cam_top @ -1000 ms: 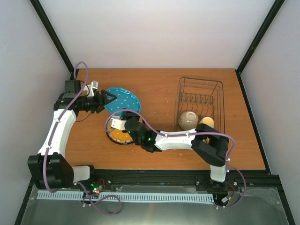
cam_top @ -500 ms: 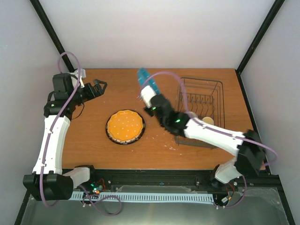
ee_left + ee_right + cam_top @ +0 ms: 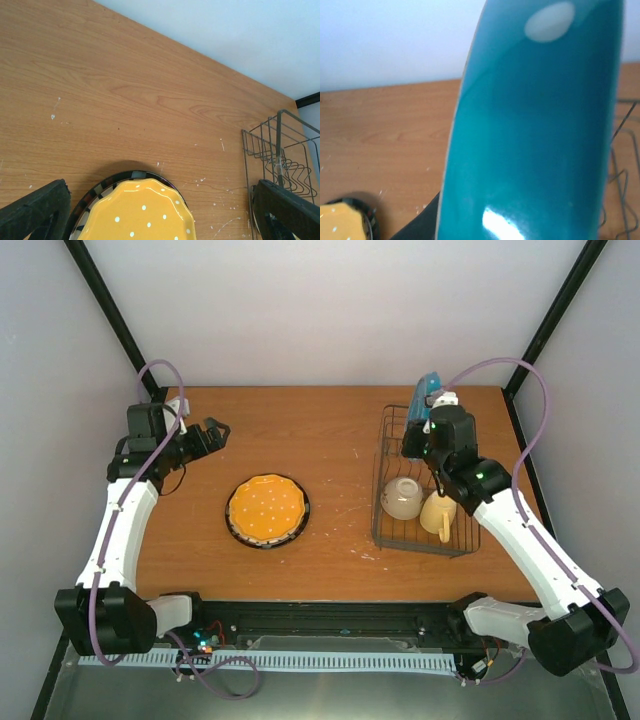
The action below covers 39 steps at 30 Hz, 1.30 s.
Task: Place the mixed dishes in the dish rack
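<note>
Quick colour rundown: the dark grey rectangular wire dish rack is on a warm orange-brown woodgrain table flecked with little white specks. Inside the rack are a small cream-white round bowl and a pale yellow handled mug. Over the rack's far edge, the glossy teal round ceramic plate shows one white dot. Left of the rack, an orange-yellow wavy-edged round plate with tiny white dots covers a round plate with a black-and-white striped rim.
</note>
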Tool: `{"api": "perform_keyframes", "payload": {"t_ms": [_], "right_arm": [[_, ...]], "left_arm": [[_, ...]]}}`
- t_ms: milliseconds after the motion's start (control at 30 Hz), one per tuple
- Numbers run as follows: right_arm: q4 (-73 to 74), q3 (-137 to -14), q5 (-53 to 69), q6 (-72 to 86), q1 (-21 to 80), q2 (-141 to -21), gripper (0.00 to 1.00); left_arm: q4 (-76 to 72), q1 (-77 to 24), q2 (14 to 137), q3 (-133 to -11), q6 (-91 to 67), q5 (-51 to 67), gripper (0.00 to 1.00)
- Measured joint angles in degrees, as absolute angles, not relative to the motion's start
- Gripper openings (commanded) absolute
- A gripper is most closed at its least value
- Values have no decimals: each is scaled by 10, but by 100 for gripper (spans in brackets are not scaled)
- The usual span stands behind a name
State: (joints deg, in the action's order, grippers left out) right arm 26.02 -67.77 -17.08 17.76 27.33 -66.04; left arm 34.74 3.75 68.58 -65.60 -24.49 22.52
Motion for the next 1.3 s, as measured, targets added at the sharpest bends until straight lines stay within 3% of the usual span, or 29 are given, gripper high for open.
{"api": "perform_keyframes", "payload": {"t_ms": [167,467,1300], "right_arm": [[296,-653,-60,225,207,-676,3],[300,-626,49,248,183,-723,3],[244,-624,115,242,118,-792,3]], "left_arm": [[340,41,686,-653,-244,227,100],[332,46,686,-641,-243,234,100],[326,53,693,-641,-238,242,100]]}}
